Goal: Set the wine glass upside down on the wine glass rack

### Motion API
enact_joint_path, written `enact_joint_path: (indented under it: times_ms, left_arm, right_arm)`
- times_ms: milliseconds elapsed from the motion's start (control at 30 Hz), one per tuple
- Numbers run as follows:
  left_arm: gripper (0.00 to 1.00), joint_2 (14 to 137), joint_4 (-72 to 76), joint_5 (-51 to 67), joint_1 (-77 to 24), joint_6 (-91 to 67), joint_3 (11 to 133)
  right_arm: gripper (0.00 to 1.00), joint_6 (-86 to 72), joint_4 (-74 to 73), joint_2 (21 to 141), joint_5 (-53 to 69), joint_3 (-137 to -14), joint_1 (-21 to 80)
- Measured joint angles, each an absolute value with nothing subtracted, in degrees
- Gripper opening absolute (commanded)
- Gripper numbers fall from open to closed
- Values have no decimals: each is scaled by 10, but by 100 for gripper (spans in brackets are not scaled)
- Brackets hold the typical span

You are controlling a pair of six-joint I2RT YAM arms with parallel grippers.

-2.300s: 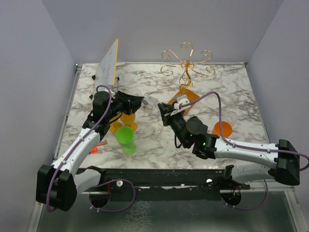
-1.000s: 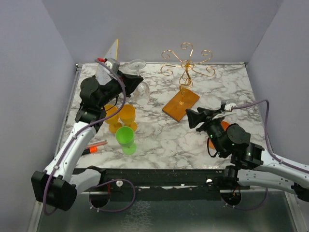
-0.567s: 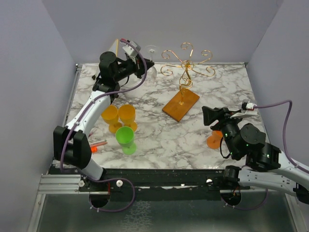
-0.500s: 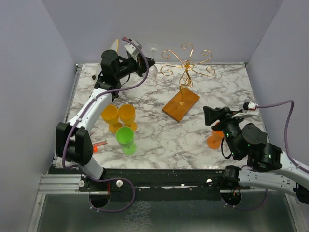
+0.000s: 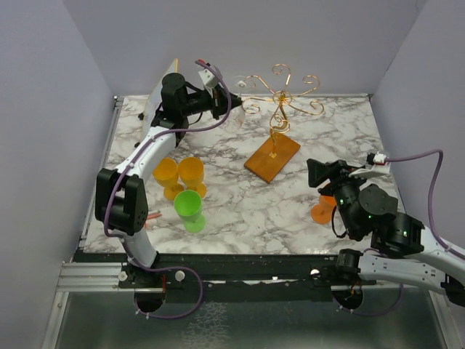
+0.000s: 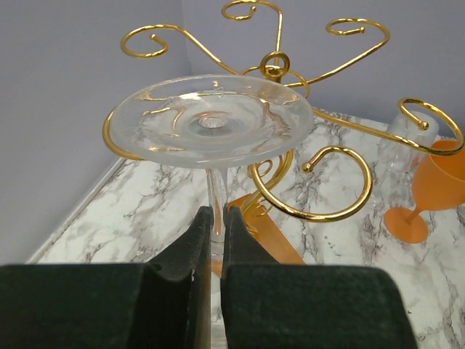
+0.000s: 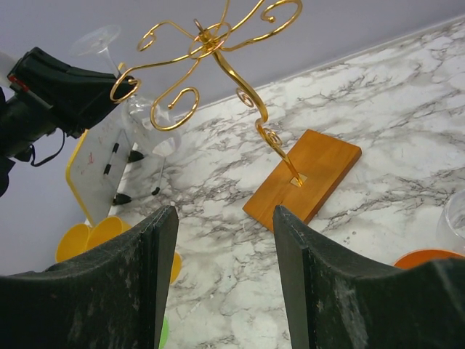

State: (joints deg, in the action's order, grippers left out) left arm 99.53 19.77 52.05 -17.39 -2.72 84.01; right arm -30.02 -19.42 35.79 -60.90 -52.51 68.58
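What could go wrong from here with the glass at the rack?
1. The left fingers pinch only the thin stem of the inverted wine glass; it may swivel or slip.
2. Its foot sits close to the curled arms of the wine glass rack; it may knock a wire rather than hook in.
3. A push could tip the rack's slim stand.

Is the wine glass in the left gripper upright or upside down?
Upside down: the wine glass has its round foot on top, stem running down into the shut left gripper.
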Motion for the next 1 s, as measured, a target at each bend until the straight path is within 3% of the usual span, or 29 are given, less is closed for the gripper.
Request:
enact_joint_path:
  times_ms: [1000]
  left_arm:
    - [0,1115,253,555,-198,-102,944]
  right_arm:
    - [61,-338,-190,395,-632,-505,686]
